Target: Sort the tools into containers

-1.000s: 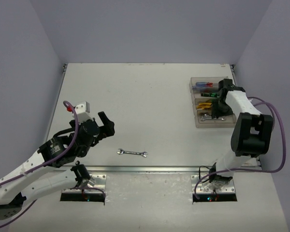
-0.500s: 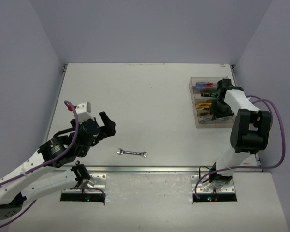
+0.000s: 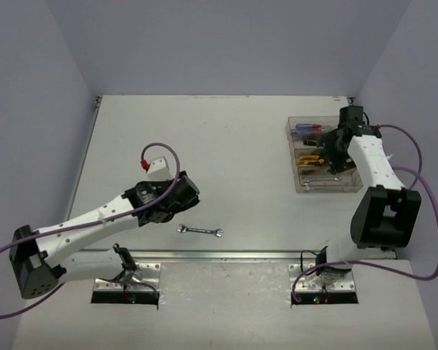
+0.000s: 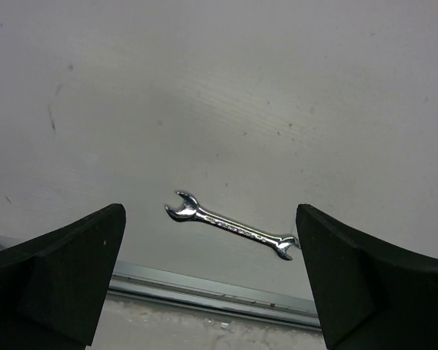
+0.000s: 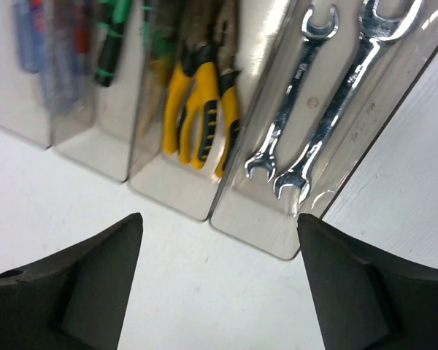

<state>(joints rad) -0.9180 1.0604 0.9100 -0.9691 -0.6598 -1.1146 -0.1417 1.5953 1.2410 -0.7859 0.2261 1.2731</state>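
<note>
One silver wrench (image 3: 200, 231) lies flat on the white table near its front edge. My left gripper (image 3: 184, 192) hovers open just behind it; in the left wrist view the wrench (image 4: 233, 230) lies between and beyond the black fingers (image 4: 73, 270), untouched. At the right stand the containers (image 3: 295, 157), joined clear bins. My right gripper (image 3: 334, 149) hangs open and empty above them. In the right wrist view two wrenches (image 5: 299, 95) lie in the end bin (image 5: 270, 233), yellow pliers (image 5: 201, 109) beside them, then a green-handled screwdriver (image 5: 113, 36) and blurred blue and red handles (image 5: 36, 36).
A metal rail (image 4: 204, 292) runs along the table's front edge just below the loose wrench. Grey walls close the table at the left, back and right. The bins sit close to the right wall. Purple cables loop off both arms.
My left arm has swung right and down, just behind the loose wrench. My right gripper has opened and drawn back from the nearest bin, where a wrench now lies.
</note>
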